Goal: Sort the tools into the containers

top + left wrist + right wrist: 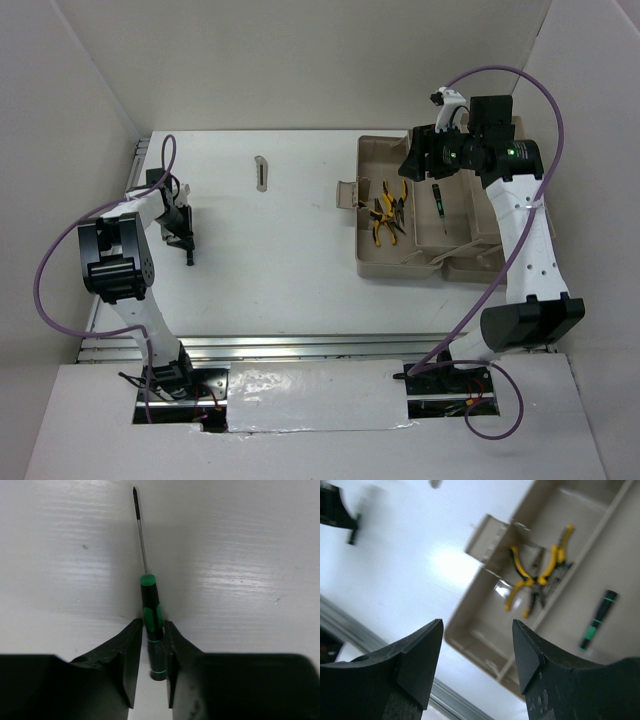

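My left gripper [188, 243] is low over the left of the white table, shut on the handle of a dark screwdriver with green marks [151, 600]; its shaft points away from the fingers [131, 650]. My right gripper [477, 625] is open and empty, held above the beige toolbox [362, 200]. In the toolbox's deep tub lie three yellow-and-black pliers [388, 212], also seen in the right wrist view [535, 577]. A second screwdriver [440, 200] lies in the compartment next to them [597, 620]. A flat grey metal piece [261, 172] lies on the table at the back middle.
The toolbox's latch flap [347, 193] sticks out from its left side. A metal rail [300, 348] runs along the near table edge. White walls close in the table at the left, back and right. The right arm's purple cable [520, 80] loops above the toolbox.
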Motion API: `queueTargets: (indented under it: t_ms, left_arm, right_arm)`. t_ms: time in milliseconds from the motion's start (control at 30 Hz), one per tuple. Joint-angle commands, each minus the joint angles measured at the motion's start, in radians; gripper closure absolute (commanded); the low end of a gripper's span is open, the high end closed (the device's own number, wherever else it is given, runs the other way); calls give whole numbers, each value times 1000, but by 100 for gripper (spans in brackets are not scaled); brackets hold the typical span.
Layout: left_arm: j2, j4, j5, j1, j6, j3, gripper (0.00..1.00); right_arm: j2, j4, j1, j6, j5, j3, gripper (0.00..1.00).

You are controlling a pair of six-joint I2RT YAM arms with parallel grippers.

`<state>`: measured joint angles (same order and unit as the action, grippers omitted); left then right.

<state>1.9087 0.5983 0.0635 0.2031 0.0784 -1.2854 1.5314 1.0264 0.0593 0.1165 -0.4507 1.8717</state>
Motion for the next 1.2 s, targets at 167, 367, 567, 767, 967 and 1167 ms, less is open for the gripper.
queueTargets:
  t_ms: [167,367,567,767,967,1167]
  left_arm:
    - [-31,-20,318,-8,-17,1,100]
    - [-371,-354,975,-48,264,171,100]
    - [-697,-1079,920,-236,757,389,100]
    - [-729,-1307,874,-387,949,419,100]
    - [-694,-1359,851,-456,1018,390,100]
    - [-672,-1414,846,-475,1072,385,100]
  right_arm:
    - [-180,-353,63,-170,-219,-299,33]
    - [-182,-552,108,-420,-402,-402,33]
    - [-105,-696,230,-569,-502,-413,31]
    - [-7,-746,353,-624,-554,-289,30]
    - [36,-744,442,-606,-543,-195,32]
    - [53,-721,479,-568,-513,-170,38]
